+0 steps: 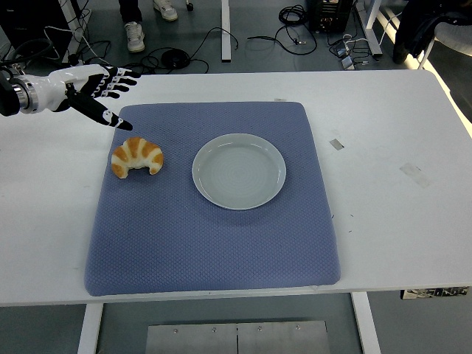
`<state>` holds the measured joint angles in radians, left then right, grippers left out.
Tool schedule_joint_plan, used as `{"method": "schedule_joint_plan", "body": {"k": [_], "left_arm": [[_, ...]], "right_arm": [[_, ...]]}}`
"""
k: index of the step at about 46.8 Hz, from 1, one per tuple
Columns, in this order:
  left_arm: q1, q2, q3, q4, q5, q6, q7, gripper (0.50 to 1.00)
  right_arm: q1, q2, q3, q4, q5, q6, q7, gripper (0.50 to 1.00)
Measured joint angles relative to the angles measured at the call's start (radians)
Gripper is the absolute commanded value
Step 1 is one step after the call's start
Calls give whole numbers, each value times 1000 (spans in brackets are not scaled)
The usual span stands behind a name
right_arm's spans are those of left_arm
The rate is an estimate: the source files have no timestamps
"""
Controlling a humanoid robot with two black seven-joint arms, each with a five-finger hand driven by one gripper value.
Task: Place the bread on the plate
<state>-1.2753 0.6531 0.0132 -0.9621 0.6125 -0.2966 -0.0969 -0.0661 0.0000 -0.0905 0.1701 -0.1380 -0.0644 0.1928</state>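
Hovering at upper left, the left hand [94,88] is spread, nothing held. The croissant [137,156] could probably get nudged off-centre and missed, short of the plate [239,171].

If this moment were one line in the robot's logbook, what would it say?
left hand: open, above mat corner | golden croissant: on blue mat, untouched | round white plate: empty | right hand: unseen

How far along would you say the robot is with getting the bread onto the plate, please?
Nothing is done yet: the croissant lies on the blue mat, left of the empty plate and apart from it. In hand is the approach: the left hand hovers with fingers spread just above and left of the croissant, holding nothing. Grasping, carrying the bread across and setting it on the plate are all left.
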Motion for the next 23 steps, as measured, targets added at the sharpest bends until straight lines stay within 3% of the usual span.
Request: {"method": "schedule_joint_plan", "body": {"k": [18, 23], "left_arm": [[-2, -6, 3, -4, 195, 2, 3, 943], [3, -4, 5, -15, 242, 2, 26, 940]], "right_arm": [[0, 0, 0, 0, 0, 0, 0, 1000], [0, 0, 0, 0, 0, 0, 0, 1000]]}}
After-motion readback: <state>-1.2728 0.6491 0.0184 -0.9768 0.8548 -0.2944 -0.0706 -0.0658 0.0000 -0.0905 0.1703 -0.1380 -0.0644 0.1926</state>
